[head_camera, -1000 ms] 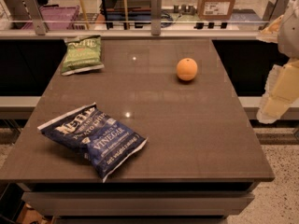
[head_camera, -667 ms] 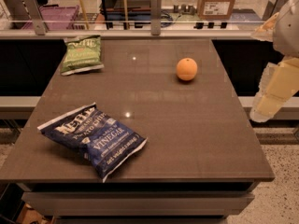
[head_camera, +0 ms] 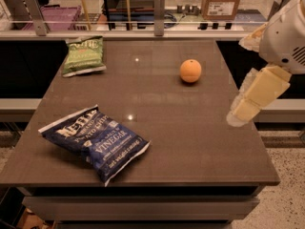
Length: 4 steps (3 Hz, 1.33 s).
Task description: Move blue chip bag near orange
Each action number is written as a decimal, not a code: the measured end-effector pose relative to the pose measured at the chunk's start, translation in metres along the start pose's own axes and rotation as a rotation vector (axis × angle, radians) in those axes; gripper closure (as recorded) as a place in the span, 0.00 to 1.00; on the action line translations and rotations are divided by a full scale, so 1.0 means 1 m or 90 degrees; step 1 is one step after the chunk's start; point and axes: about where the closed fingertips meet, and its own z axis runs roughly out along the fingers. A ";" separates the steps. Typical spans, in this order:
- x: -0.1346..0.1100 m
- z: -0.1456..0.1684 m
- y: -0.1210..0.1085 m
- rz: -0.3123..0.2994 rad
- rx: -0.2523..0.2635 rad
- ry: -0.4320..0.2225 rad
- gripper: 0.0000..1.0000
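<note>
The blue chip bag lies flat near the front left of the dark table, its white "VINEGAR" lettering facing up. The orange sits on the table toward the back right. My gripper hangs at the table's right edge, its pale fingers pointing down and left. It is to the right of the orange, nearer the front, and far from the blue bag. Nothing shows in the gripper.
A green chip bag lies at the back left corner of the table. A rail with metal posts runs along the table's far edge, with a cardboard box and shelving behind it.
My arm and gripper have moved leftward, from beyond the table's right side to its right edge. The bags and the orange have not moved.
</note>
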 end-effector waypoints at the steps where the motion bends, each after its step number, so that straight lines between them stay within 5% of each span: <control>1: -0.019 0.016 0.014 0.018 -0.021 -0.077 0.00; 3: -0.050 0.058 0.045 0.031 -0.077 -0.223 0.00; 4: -0.061 0.080 0.054 0.030 -0.081 -0.261 0.00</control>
